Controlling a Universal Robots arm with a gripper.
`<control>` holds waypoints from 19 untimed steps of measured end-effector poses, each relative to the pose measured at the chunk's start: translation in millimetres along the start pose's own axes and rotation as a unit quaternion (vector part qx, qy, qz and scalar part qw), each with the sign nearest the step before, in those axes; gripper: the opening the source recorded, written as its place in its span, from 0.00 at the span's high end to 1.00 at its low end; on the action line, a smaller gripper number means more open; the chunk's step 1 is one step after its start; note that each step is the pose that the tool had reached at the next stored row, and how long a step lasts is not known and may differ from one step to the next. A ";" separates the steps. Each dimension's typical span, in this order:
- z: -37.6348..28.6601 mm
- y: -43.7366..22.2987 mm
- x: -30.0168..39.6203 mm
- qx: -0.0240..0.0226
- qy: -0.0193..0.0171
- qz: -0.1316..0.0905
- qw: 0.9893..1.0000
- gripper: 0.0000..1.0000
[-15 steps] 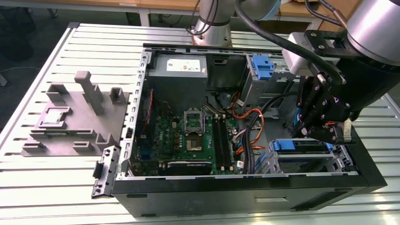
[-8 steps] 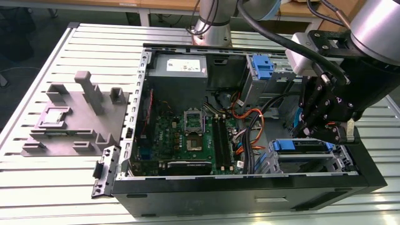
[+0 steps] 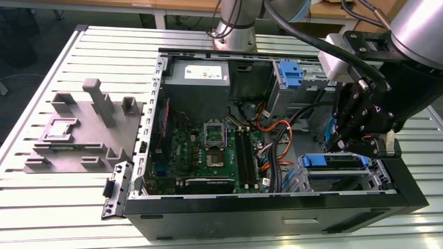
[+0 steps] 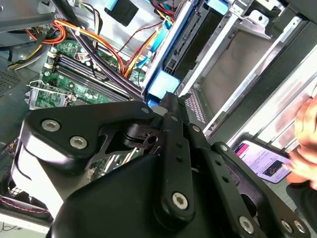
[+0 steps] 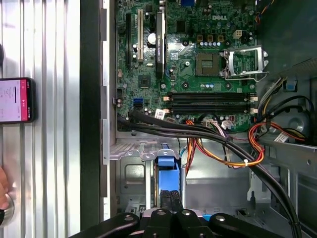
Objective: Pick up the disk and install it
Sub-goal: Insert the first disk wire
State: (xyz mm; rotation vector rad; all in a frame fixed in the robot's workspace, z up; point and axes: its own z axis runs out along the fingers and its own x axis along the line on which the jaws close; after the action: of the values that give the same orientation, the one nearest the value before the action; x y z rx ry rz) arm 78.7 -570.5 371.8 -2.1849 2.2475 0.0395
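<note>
Cables (image 5: 198, 131) crowd the drive bay (image 5: 130, 174) beside the gripper (image 5: 169, 198).

Silver-grey arm (image 3: 424, 25) with thick black cables (image 3: 299, 32), ending in a black claw (image 5: 170, 199) of linked plates (image 4: 124, 124) with silver screws (image 4: 179, 200)

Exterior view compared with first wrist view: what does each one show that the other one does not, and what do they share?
Exterior view: a grey plastic holder block beside the open black computer case. First wrist view: a black phone with a lit screen and part of a hand. Both: the green motherboard, the orange cables and the black gripper.
</note>
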 end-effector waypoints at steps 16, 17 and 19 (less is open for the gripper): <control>0.0 -0.5 -0.1 -0.002 0.001 -0.072 0.997 0.90; 0.0 -1.0 -0.1 -0.002 0.001 -0.074 0.997 0.90; 0.1 -2.0 -0.1 -0.002 0.001 -0.074 0.997 0.90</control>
State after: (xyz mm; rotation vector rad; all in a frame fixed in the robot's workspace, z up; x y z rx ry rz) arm 80.7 -570.4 371.6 -2.3474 2.0803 0.0397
